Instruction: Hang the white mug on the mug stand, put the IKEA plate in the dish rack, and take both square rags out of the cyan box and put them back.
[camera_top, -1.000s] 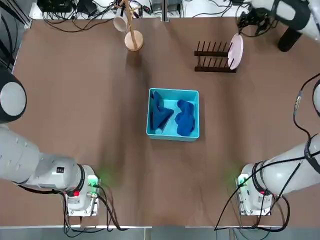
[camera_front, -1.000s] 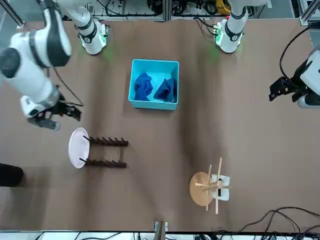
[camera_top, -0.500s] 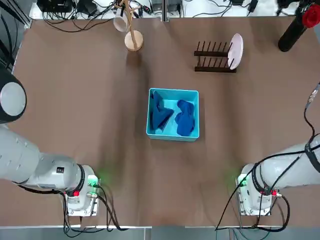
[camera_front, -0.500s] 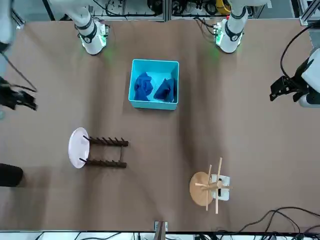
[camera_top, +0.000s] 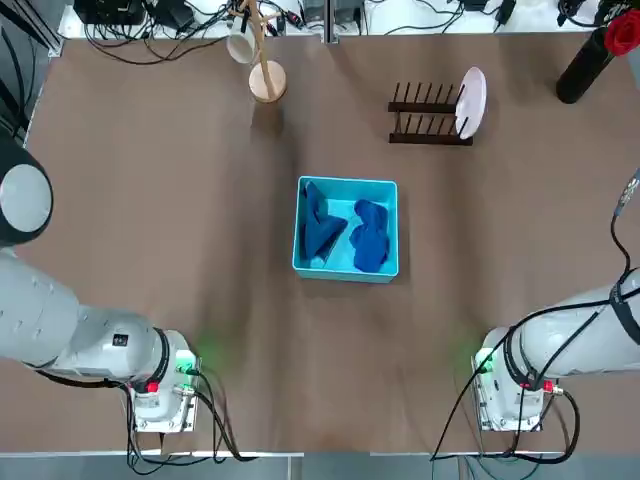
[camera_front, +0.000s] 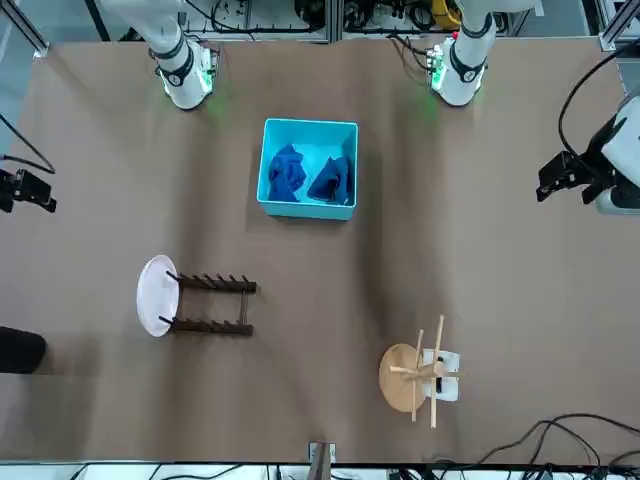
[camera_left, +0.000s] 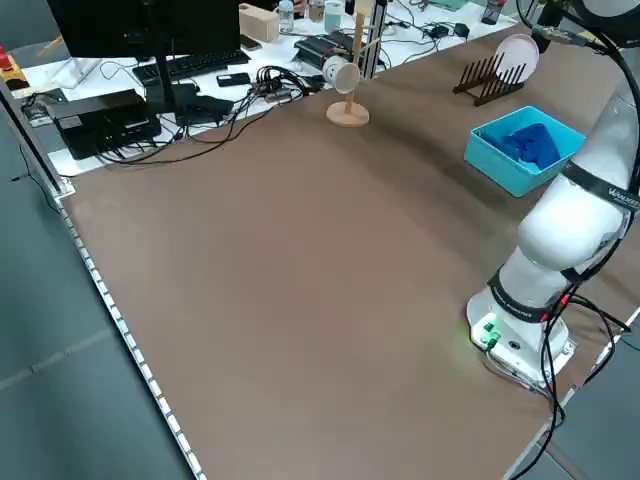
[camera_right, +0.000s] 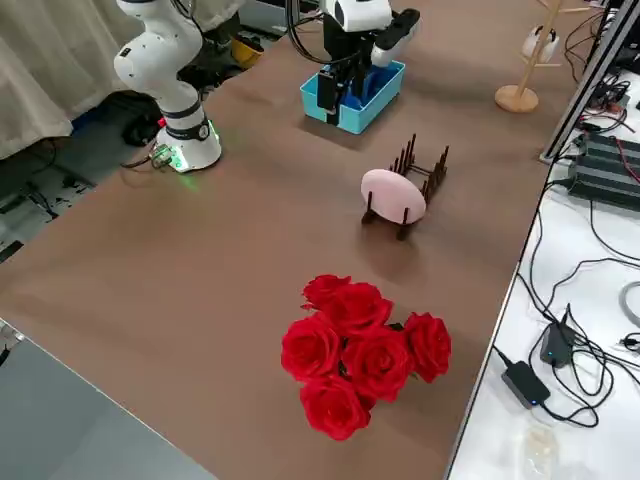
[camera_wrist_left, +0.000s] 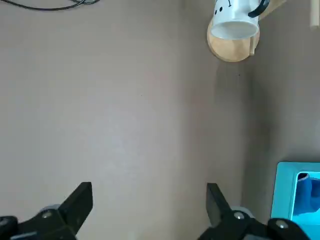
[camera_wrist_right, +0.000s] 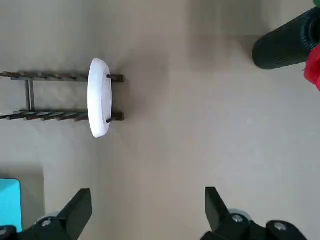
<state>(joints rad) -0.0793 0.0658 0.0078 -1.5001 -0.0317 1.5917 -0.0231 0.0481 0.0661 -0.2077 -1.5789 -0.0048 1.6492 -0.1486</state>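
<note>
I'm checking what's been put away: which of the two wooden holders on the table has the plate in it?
The dish rack, the low dark brown one with rows of pegs: the IKEA plate stands on edge at its end. The light mug stand carries the white mug.

overhead, front, sides, wrists, cyan box (camera_top: 345, 186) shared
</note>
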